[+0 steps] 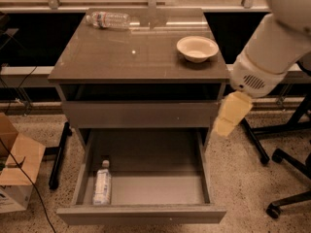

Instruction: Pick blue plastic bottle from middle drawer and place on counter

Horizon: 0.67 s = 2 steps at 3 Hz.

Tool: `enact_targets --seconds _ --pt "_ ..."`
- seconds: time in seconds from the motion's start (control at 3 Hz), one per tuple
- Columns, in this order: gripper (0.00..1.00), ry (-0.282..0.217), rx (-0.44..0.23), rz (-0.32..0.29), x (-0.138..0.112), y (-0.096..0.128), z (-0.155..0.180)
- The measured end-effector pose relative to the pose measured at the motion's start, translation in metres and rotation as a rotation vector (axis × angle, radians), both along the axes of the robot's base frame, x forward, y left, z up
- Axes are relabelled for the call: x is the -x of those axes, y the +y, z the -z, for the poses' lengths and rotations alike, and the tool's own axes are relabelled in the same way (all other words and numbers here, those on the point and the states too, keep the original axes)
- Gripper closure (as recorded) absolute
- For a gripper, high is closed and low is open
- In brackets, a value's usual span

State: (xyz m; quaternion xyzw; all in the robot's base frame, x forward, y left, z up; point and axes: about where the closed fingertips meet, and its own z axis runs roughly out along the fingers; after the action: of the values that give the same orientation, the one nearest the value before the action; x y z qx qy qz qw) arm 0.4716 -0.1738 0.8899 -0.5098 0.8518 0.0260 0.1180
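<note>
The blue plastic bottle (102, 184) lies on its side along the left wall of the open middle drawer (141, 213), with its white cap pointing to the back. The drawer's inside is otherwise bare grey. The counter (131, 57) is the glossy top of the cabinet. My gripper (231, 113), pale yellow on a white arm, hangs at the cabinet's right front corner. It is above and to the right of the drawer, well away from the bottle, and holds nothing that I can see.
A white bowl (197, 48) sits on the counter's right side. A longer clear bottle (108, 20) with a red-marked label lies at the counter's back left. A cardboard box (14, 174) stands on the floor at left. Black chair legs (286, 154) are at right.
</note>
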Motion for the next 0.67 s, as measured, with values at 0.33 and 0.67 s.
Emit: enact_targets --seconds 0.33,0.67 --pt "0.0 0.053 0.009 0.105 -0.0123 0.016 0.0428" --pt "0.0 0.055 0.008 0.108 -0.013 0.0167 0.044"
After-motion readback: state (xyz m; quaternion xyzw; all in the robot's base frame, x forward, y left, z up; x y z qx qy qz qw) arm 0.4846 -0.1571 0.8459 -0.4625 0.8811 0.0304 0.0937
